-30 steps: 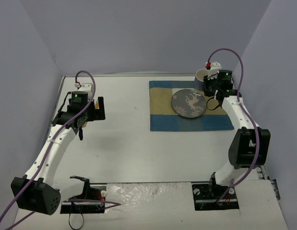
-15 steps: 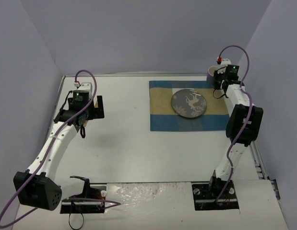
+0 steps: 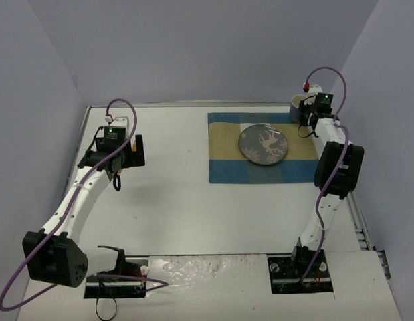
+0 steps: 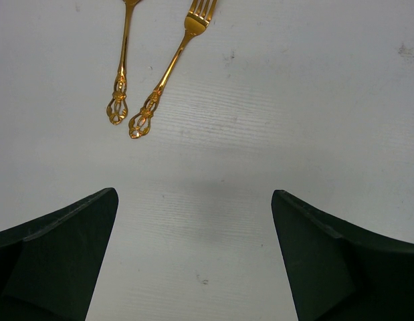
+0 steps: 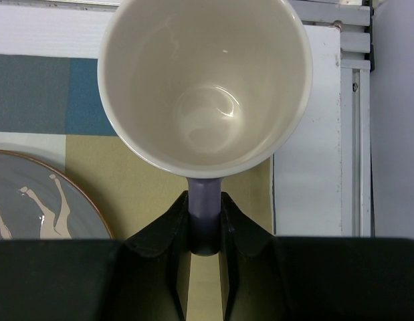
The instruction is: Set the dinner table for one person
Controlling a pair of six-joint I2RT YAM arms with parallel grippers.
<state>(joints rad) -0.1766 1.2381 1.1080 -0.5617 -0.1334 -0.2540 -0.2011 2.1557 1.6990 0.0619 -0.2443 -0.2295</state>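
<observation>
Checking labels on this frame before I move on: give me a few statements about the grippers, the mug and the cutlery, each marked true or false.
1. The right gripper is shut on the purple handle of the mug. True.
2. The mug holds liquid. False: its cream inside is empty.
3. The left gripper holds the fork. False: it is open, and the fork lies on the dinner table ahead of it.
4. The plate lies on the striped placemat. True.
</observation>
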